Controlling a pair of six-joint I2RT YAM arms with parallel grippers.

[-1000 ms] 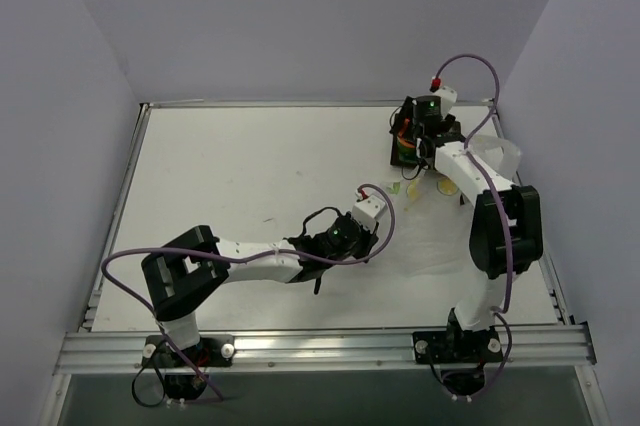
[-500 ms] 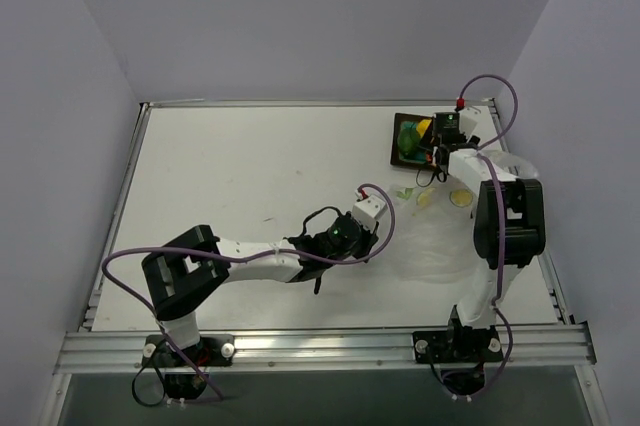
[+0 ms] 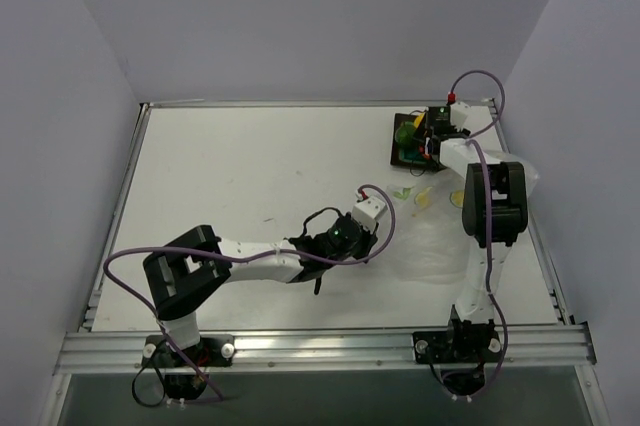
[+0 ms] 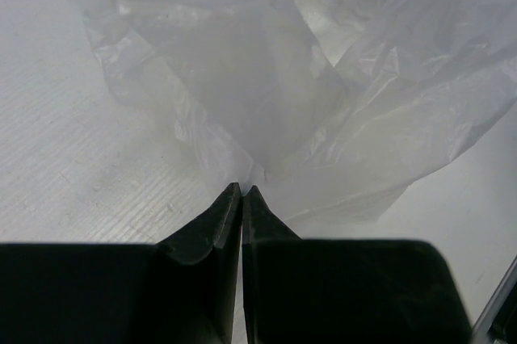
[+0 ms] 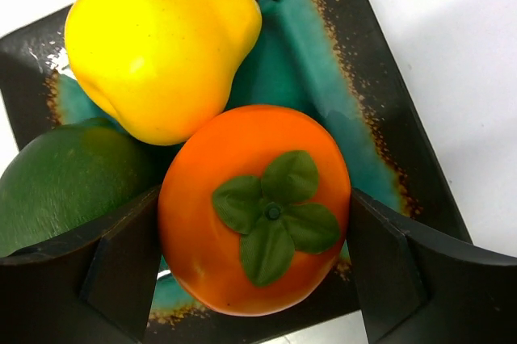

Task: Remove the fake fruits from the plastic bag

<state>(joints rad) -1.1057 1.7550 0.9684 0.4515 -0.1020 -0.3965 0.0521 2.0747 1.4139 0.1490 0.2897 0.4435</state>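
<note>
Status: left hand (image 4: 242, 192) clamped tight on plastic bag (image 4: 266, 102), right hand (image 5: 252, 219) straddles orange fruit (image 5: 254, 158) in tray (image 5: 396, 142) at bench (image 3: 250, 166) 1 o'clock, grip can't tell.

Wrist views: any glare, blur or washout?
Left wrist: plastic bag washes to near-white, low contrast; left gripper dark, slightly soft. Right wrist: orange fruit and yellow fruit sharp, soft sheen only; small glare spot on tray left corner.
</note>
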